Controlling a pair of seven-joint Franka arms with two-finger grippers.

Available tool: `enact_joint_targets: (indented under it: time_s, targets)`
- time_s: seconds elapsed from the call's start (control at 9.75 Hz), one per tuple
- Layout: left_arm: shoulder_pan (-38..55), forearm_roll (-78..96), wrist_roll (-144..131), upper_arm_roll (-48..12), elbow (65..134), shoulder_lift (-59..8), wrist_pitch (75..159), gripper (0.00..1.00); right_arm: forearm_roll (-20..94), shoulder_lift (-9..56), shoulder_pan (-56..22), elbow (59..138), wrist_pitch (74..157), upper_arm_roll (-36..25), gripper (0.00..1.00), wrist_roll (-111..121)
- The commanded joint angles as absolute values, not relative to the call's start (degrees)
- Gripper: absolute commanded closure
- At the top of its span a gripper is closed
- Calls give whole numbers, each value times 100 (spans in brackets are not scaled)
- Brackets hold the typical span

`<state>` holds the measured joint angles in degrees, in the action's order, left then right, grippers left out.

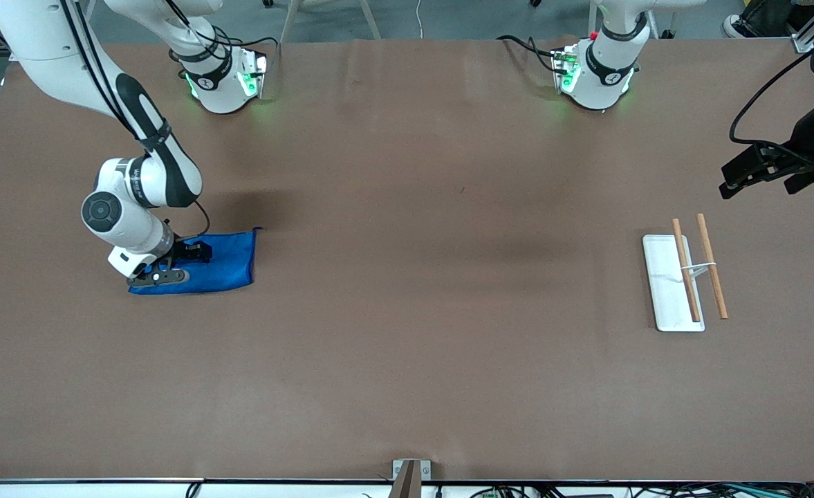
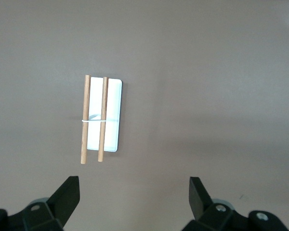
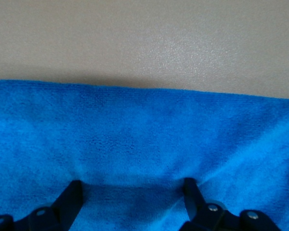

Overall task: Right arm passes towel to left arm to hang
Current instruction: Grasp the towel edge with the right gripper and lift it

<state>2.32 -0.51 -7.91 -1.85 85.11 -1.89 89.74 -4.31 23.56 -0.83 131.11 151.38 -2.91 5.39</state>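
The bright blue towel [image 1: 230, 259] lies flat on the brown table toward the right arm's end. My right gripper [image 1: 185, 264] is down on the part of it nearest that end. In the right wrist view its fingers stand apart, tips pressed into the towel [image 3: 144, 130] so that the cloth puckers around them; the right gripper [image 3: 132, 190] is open. My left gripper [image 1: 732, 183] hangs in the air over the table's edge at the left arm's end. The left gripper [image 2: 134, 192] is open and empty, looking down at the rack.
A white rack base [image 1: 664, 290] with two wooden rods [image 1: 685, 270] held above it stands toward the left arm's end; the left wrist view shows the rack base [image 2: 113, 110] too. Bare brown table lies between towel and rack.
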Motion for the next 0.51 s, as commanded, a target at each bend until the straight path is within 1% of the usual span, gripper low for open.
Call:
enact_joint_targets:
  time_s: [0.0,0.1,0.21,0.31,0.41]
  targets:
    - [255,-105,-747,-167,8640,-255,9009,0,-475,2312,26,13175,15153,-246,67,571]
    - [255,-105,-747,-167,8640,-255,9009,0,-466,2294,26,13166,15126,-246,85,563]
    - [255,-105,-747,-167,8640,-264,9009,0,-466,2294,35,13157,15126,-246,97,563]
    - [264,-105,-756,-167,8640,-290,9017,0,-457,2285,44,13140,15082,-220,98,554]
    - [255,-105,-747,-167,8631,-299,9018,0,-379,2172,44,13053,14664,-141,99,536]
